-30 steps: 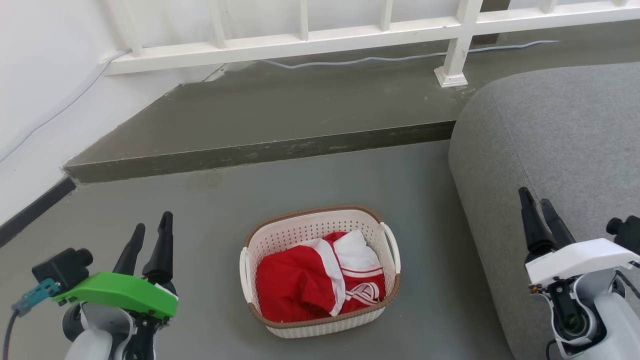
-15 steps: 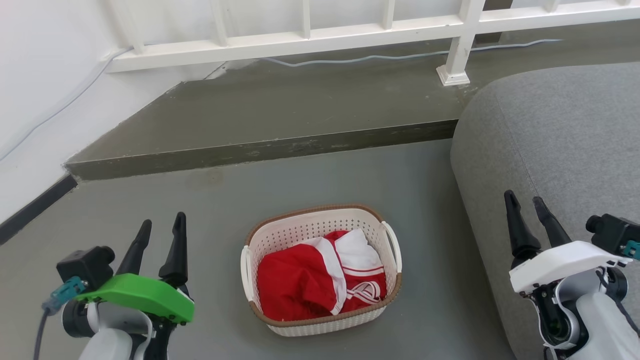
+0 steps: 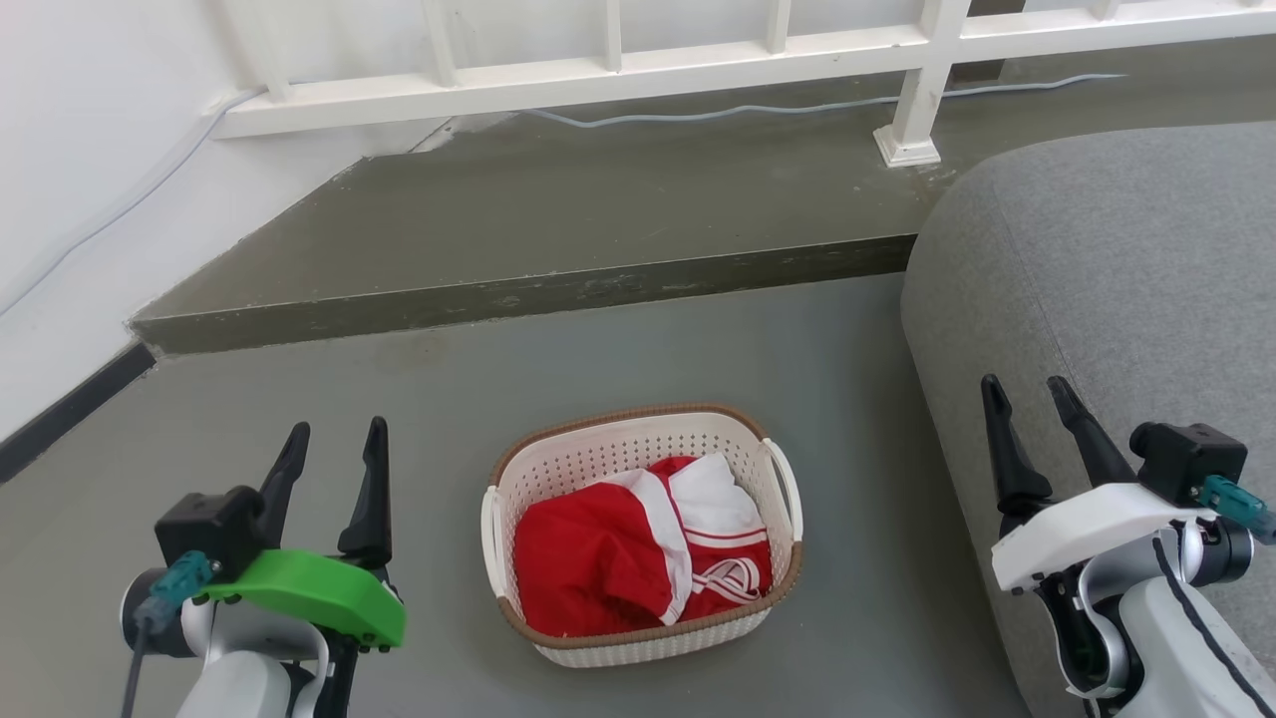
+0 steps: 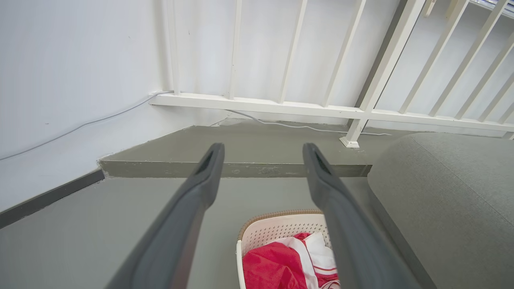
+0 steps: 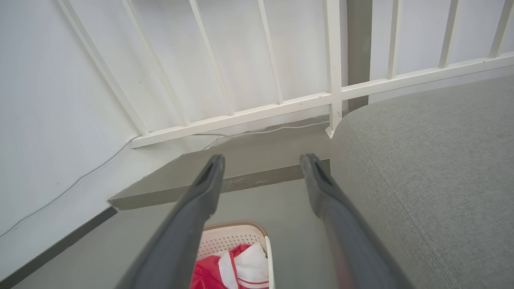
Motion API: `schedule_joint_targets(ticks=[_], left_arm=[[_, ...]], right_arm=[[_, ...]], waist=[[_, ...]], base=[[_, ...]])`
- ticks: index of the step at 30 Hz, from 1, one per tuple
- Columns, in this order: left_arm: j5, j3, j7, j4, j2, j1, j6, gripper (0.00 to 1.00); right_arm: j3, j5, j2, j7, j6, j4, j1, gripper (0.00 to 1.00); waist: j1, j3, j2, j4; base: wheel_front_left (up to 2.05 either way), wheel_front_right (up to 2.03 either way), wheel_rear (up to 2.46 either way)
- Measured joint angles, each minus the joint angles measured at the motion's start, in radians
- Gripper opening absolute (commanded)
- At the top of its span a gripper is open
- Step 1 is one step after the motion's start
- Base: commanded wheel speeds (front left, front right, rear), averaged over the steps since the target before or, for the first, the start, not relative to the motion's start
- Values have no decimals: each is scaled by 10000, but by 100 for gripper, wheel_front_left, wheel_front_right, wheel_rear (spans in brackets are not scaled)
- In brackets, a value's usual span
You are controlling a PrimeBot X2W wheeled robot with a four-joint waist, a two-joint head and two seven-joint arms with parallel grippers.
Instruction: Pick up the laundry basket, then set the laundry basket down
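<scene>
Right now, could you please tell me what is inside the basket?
The basket holds a crumpled red garment with white trim, which fills most of it. The garment covers the basket's bottom, so anything beneath it cannot be seen.

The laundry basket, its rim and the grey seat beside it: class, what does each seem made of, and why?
The laundry basket: moulded plastic by the look, cream, slight sheen, regular punched holes. Its rim: brown, woven-look; probably moulded too, though real weave cannot be ruled out. The grey seat: woven fabric, matt, fine speckled texture.
</scene>
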Motion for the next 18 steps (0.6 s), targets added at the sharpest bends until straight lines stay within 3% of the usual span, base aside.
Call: schedule_joint_targets(ticks=[18], left_arm=[[1866, -393, -533, 332, -4, -6, 378, 100]], right_arm=[[359, -1985, -88, -539, -422, 6, -9, 100]], waist=[[0, -22, 0, 38]], base=[[0, 0, 0]])
